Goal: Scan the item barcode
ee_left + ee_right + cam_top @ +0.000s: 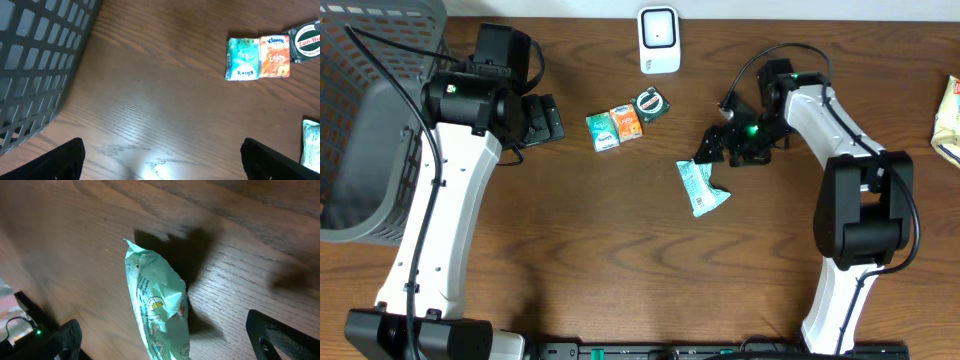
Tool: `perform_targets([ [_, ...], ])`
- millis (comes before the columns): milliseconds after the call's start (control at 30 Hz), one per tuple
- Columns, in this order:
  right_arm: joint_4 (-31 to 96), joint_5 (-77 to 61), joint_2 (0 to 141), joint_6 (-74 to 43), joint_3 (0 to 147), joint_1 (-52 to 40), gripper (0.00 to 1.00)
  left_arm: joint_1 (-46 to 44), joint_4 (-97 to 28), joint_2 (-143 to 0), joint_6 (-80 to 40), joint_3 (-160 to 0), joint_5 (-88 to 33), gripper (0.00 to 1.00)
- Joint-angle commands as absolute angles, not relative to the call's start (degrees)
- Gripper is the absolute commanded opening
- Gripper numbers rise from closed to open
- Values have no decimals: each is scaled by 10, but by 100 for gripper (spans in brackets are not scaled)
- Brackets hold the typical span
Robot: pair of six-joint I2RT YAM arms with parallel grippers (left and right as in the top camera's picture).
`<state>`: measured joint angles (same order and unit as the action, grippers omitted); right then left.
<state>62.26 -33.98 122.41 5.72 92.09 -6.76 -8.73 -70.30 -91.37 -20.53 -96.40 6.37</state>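
Bench (620, 260): brown wood, glossy, pronounced wavy grain.

Basket (360, 60): gray plastic, square-lattice walls, rounded corners; stands at the bench's far left; the left arm's cables cross its rim.

Scanner (659, 40): white, smooth, rounded rectangle with a darker window; upright at the top centre.

Teal tissue pack (243, 58) and orange tissue pack (274, 56): small soft rectangular packs of printed film; side by side, touching.

Small box: square, dark green, with a round printed logo; just beside the orange pack.

Packet (159, 310): mint-green crinkled film, elongated, pinched at one end, printed; lies flat on the bench right of centre, well apart from the scanner.

Bag (949, 118): pale, printed, cut off by the right edge.

Left pincer (542, 118): black, released, fingers (65, 160) spread wide over bare wood beside the basket; grasping nothing.

Right pincer (717, 150): black, released, fingers (280, 335) far apart; the packet lies between them, touching neither.
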Motion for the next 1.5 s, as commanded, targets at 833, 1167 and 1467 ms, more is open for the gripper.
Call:
perform_targets([
  [833,539,-340,1221,17,817,-121,38,-86,-705,-910,-200,-969,71,98],
  [1167,519,-422,1221,-1,814,-119,1,-86,-705,-910,-200,-969,71,98],
  [1467,514,-594,1220,35,851,-97,1,-86,-705,-910,-200,-969,71,98],
])
